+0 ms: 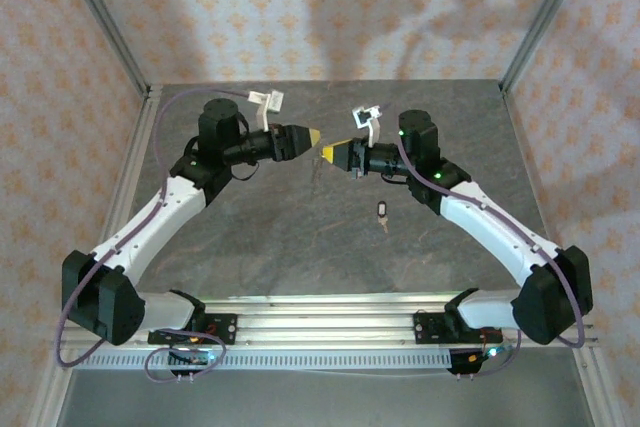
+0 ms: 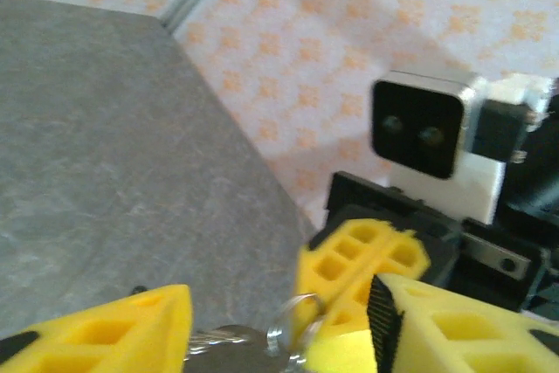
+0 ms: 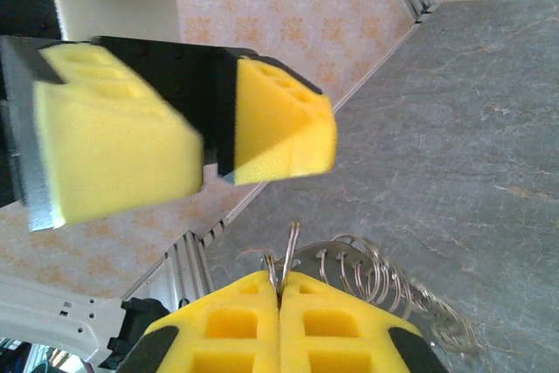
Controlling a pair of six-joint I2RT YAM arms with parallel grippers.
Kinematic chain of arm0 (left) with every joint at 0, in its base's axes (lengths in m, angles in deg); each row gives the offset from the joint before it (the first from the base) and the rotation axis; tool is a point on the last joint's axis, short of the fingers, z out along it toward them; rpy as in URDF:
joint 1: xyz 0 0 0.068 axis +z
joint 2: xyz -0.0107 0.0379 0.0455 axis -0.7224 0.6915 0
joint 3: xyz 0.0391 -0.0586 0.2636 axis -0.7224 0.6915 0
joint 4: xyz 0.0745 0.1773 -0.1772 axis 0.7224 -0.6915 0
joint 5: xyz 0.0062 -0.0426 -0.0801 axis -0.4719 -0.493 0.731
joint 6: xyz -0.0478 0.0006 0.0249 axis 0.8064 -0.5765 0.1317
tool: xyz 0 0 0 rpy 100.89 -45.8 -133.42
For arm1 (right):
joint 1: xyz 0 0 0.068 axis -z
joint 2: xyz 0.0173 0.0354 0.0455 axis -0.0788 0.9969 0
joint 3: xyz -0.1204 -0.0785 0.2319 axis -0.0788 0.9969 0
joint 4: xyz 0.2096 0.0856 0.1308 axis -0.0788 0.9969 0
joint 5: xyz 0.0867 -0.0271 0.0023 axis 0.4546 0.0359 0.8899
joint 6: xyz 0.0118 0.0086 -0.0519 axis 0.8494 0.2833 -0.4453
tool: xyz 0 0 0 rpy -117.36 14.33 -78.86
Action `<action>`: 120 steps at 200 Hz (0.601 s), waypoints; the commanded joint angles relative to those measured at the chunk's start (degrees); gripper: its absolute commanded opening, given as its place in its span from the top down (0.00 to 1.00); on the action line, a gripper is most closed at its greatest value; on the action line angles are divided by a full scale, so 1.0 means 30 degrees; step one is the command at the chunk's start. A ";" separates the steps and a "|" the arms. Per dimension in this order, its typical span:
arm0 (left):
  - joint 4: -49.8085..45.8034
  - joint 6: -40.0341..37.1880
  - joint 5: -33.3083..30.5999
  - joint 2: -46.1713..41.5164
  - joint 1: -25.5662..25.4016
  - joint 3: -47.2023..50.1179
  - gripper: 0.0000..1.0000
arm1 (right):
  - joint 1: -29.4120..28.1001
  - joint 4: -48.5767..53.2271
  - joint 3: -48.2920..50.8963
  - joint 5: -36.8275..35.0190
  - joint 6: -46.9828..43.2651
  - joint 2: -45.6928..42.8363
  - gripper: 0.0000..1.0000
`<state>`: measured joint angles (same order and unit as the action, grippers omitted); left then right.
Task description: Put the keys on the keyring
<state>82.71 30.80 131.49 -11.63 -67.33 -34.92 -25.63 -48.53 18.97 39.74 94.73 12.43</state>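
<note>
The keyring (image 3: pixel 291 246) is a thin silvery loop, pinched edge-on in my shut right gripper (image 3: pixel 280 281), with a string of small rings (image 3: pixel 371 272) trailing to its right. Above mid-table my left gripper (image 1: pixel 314 136) and right gripper (image 1: pixel 326 154) meet tip to tip. In the left wrist view my left gripper (image 2: pixel 281 293) stands open, its yellow fingers either side of the keyring (image 2: pixel 291 314) without touching it, and the right gripper's fingers (image 2: pixel 367 255) are just behind. The key (image 1: pixel 384 212), tiny with a dark head, lies on the table right of centre, apart from both grippers.
The grey stone-patterned table (image 1: pixel 300 237) is boxed in by patterned walls and metal corner posts (image 1: pixel 105 17). An aluminium rail (image 1: pixel 320 312) carrying the arm bases runs along the near edge.
</note>
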 commanded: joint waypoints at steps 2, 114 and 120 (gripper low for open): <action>0.0238 -0.1171 0.0742 -0.0255 -0.0224 -0.0485 0.51 | 0.0148 -0.0461 -0.0088 0.0223 0.0226 -0.0596 1.00; 0.0481 -0.1499 0.1005 -0.0898 -0.1314 0.0205 0.66 | 0.0178 -0.0507 0.0001 0.0001 0.0515 -0.1036 1.00; 0.0472 -0.1536 0.1030 -0.0889 -0.1350 0.0262 0.65 | 0.0178 -0.0528 0.0000 0.0001 0.0525 -0.1038 1.00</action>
<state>83.17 28.11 132.89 -12.50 -70.66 -34.95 -25.52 -48.46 18.97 39.65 95.74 11.03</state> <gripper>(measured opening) 0.345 0.043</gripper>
